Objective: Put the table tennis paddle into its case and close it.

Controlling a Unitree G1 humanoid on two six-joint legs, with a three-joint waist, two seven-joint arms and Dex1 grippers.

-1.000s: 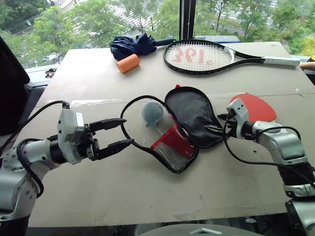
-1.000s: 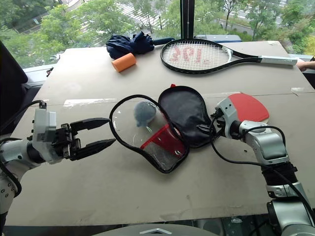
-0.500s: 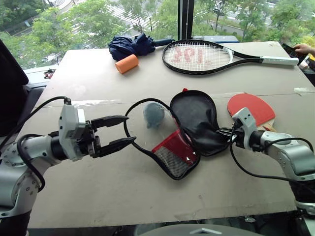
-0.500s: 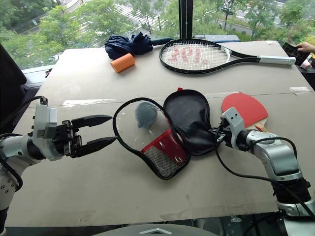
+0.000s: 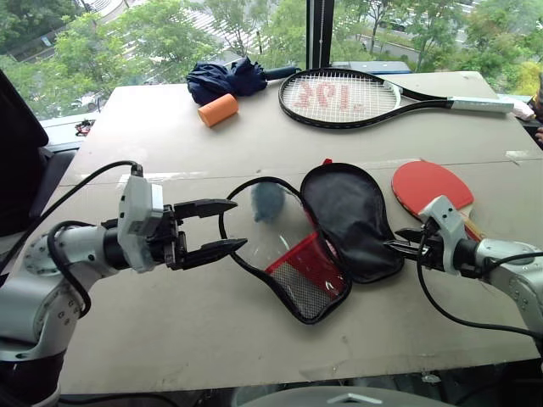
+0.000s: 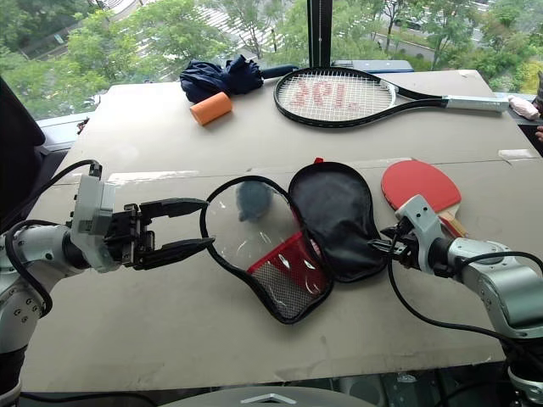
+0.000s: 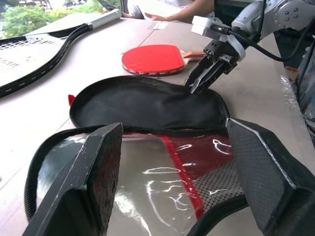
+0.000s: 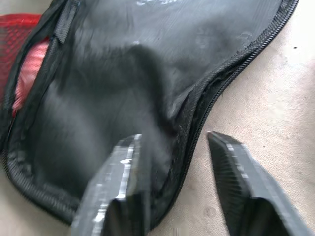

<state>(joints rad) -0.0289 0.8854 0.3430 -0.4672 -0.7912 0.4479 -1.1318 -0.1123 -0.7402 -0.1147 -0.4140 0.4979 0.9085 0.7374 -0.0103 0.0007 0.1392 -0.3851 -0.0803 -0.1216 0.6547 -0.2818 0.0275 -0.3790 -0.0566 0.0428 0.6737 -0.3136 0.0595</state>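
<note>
case: lies unzipped and spread flat on the worktop [image 5: 170, 339] between the two arms; black-lined half [image 5: 349, 219] toward the robot's right, clear half with red mesh pocket [image 5: 297, 271] toward its left

paddle: table tennis paddle [image 5: 431, 186] rests red face up, just beyond and to the right of the lined half, close beside its edge, not inside; handle runs toward the right arm and is partly hidden behind it; long axis slants from far-left to near-right

nearer arm: the right; its wrist sits just in front of the paddle handle; the left arm is well apart from the paddle, with the whole case in between

right gripper [image 5: 404, 248]: fingers parted, one over the lining and one over bare worktop, straddling the zip edge of the lined half; grasping nothing that I can see; contact with the edge cannot be told

left gripper [image 5: 222, 226]: fingers spread wide, released, empty; tips at the black rim of the clear half, pointing across toward the right arm

judgement: paddle still to be picked up; the right arm seems best placed, reaching back and outward to the handle
</note>
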